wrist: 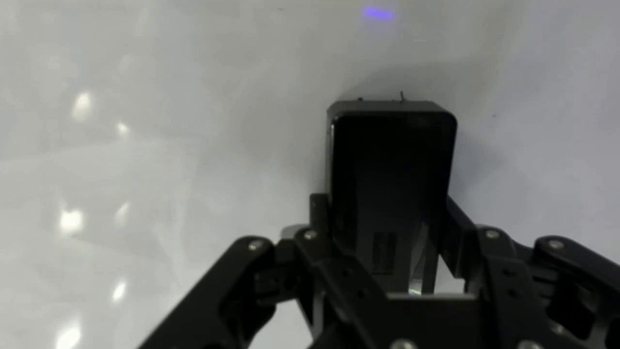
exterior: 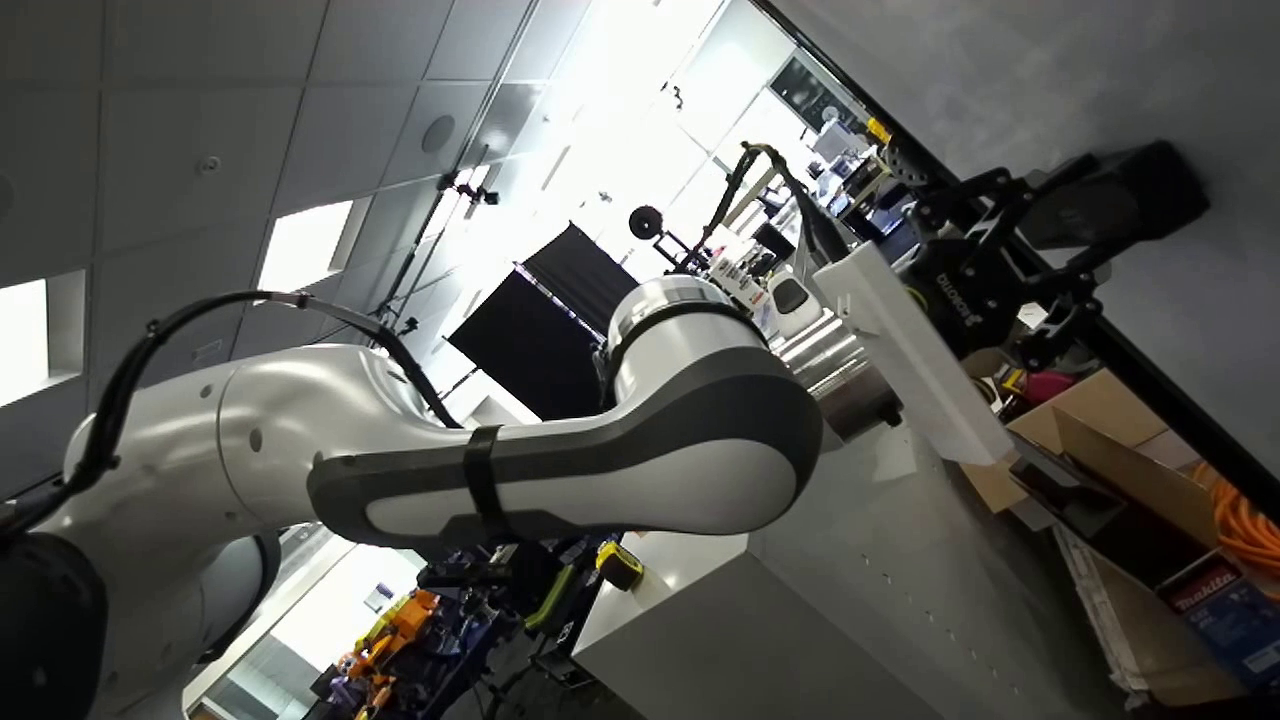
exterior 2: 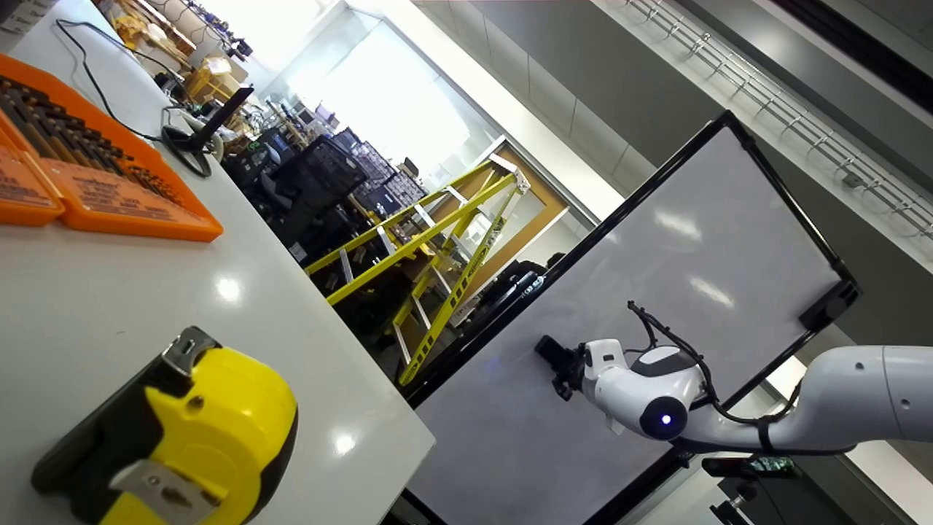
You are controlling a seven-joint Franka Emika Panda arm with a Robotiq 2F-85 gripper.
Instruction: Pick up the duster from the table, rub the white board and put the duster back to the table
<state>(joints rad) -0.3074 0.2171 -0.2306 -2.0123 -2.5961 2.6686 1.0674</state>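
Observation:
The duster is a black block with rounded corners, seen in the wrist view (wrist: 392,165) and in both exterior views (exterior: 1130,195) (exterior 2: 552,351). My gripper (wrist: 386,213) is shut on it, with one finger on each side; it also shows in both exterior views (exterior: 1075,220) (exterior 2: 567,367). The white board, a large pale grey panel with a dark border, fills the wrist view's background (wrist: 145,169) and stands in both exterior views (exterior: 1060,60) (exterior 2: 503,445). The duster is against the board or very close to it; I cannot tell which. A few tiny dark marks show near its end.
A white table (exterior 2: 328,394) holds a yellow and black tape measure (exterior 2: 233,430), an orange drill-bit case (exterior 2: 131,197) and a small black stand (exterior 2: 211,127). A black object (exterior 2: 827,305) sits at the board's edge. Cardboard boxes (exterior: 1120,410) lie beyond the board's border.

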